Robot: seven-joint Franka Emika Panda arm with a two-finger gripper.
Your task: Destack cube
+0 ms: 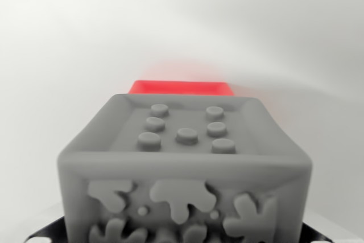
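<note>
Cube, grey (185, 169): fills the lower half of the wrist view, close to the camera and slightly soft in focus. Its top face is sunk within a raised rim, and its near side face runs out of the picture at the bottom edge.
Cube, red (181, 87): only a thin strip of it shows, just behind the far top edge of the grey cube. Whether the two touch, or how they stand in height to one another, cannot be told from this angle.
Desk (68, 55): a pale, plain white surface all around the cubes, with a faint red glow on it near the red strip. No edges or corners of it are in view.
Side relief (182, 200): raised, splash-like blobs on the grey cube's near face, with small round dots among them.
Top studs (186, 135): seven round raised studs on the sunk top face.
Tool (185, 242): dark parts show at the bottom corners, on either side of the grey cube. Its fingertips are hidden, so I cannot tell whether it is gripping the cube.
</note>
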